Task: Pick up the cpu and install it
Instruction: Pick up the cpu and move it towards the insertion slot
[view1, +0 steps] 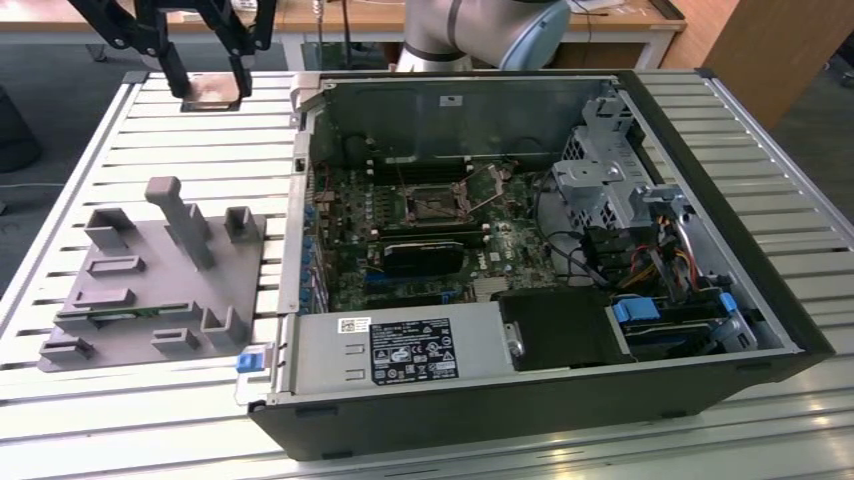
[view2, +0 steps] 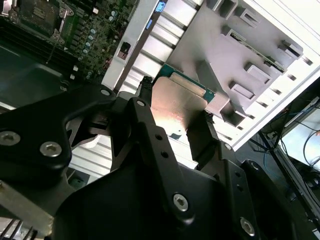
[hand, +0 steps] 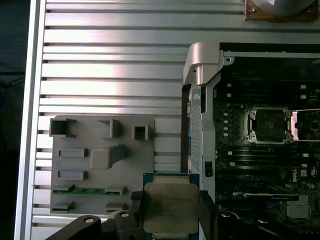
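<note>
The cpu (view1: 214, 93) is a flat square chip with a silver-grey metal top and a thin green rim. It hangs in the air above the slatted table at the exterior view's far left. My gripper (view1: 212, 88) is shut on it, one black finger on each side edge. In the first wrist view the cpu (hand: 170, 207) sits between the fingers (hand: 135, 212), over the gap between the grey fixture and the computer case. The open socket (hand: 270, 124) on the motherboard lies well off to one side, its metal frame flipped up. The second wrist view shows the cpu (view2: 175, 102) from underneath the gripper body.
An open computer case (view1: 694, 200) lies on the table (view1: 200, 140), with the socket (view1: 434, 205) mid-board, a black heatsink block (view1: 420, 255), a power supply (view1: 400, 350) and cables at the exterior view's right. A grey fixture tray (view1: 147, 270) with raised posts sits at the exterior view's left.
</note>
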